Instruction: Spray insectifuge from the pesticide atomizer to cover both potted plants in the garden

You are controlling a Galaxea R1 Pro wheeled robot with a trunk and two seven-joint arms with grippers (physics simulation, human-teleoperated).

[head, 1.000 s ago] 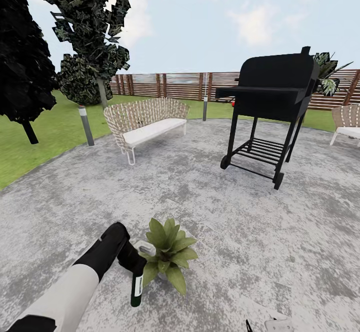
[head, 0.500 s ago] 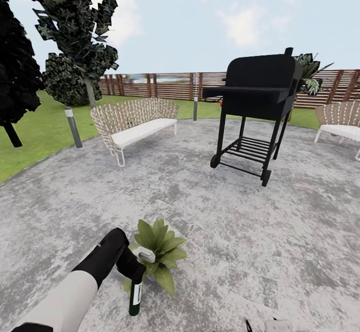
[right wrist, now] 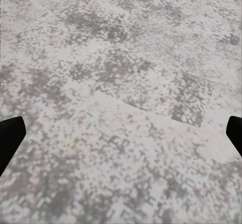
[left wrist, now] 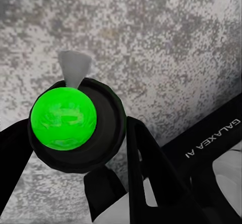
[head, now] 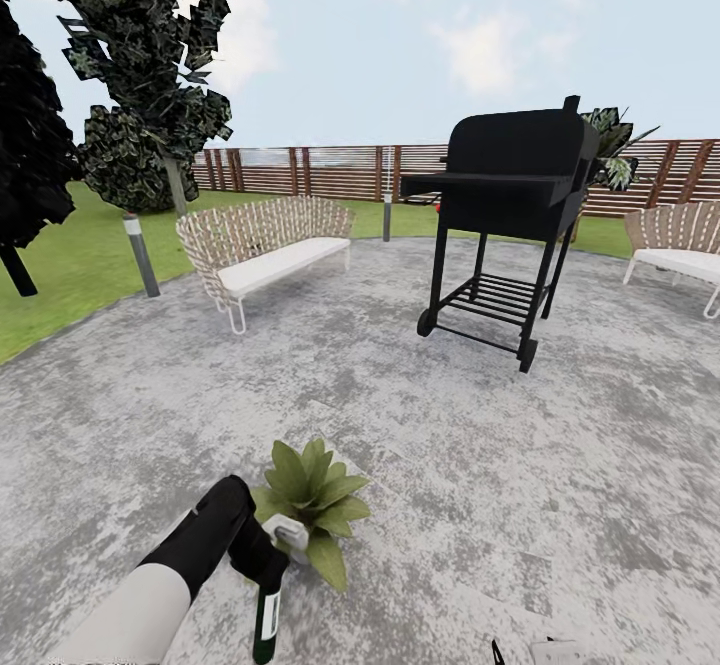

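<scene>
Left gripper [head: 262, 567] clamped on atomizer [head: 266, 613], its white head beside plant [head: 309, 497] on patio [head: 520, 485] | right gripper [right wrist: 121, 133] fingers spread wide over bare stone | grill [head: 515, 185] behind

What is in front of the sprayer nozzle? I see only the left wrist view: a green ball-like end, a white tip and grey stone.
Observer: In the head view the left end effector holds the pesticide atomizer, its white head beside a potted plant on the patio.
Operator: Does the plant carry whitish specks?
Observer: At this size I see none on the leaves; I cannot be sure.
Operator: And my right end effector?
Observer: The right wrist view shows its fingertips far apart over bare stone, so it is open and holds nothing.
</scene>
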